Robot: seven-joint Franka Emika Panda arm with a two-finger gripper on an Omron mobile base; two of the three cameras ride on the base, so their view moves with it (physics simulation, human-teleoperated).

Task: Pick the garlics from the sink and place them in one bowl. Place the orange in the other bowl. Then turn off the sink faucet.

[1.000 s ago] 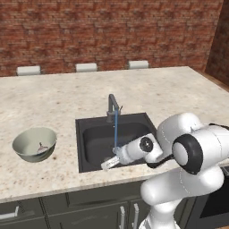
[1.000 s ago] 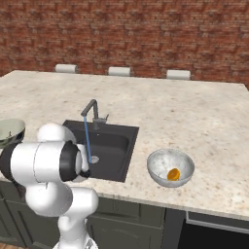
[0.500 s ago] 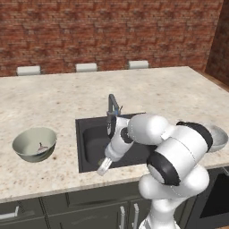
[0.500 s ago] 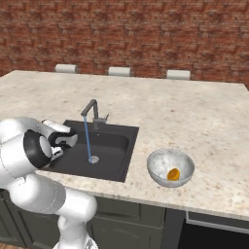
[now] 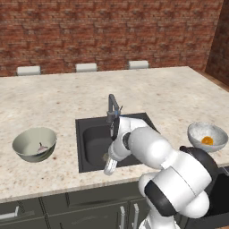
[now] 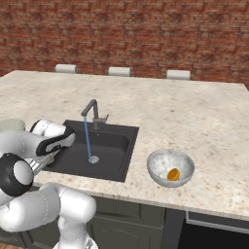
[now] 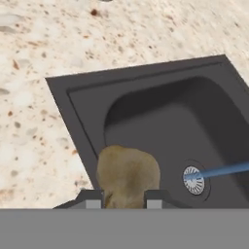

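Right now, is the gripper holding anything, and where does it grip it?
Yes. The gripper holds the brown garlic, its two fingertips clamped on opposite sides of the garlic's lower part, above the sink.

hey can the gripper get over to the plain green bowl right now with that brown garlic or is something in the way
Probably yes. The gripper is shut on the brown garlic above the sink's front left edge, and only bare counter lies between it and the green-grey bowl. The faucet stands behind, off that path.
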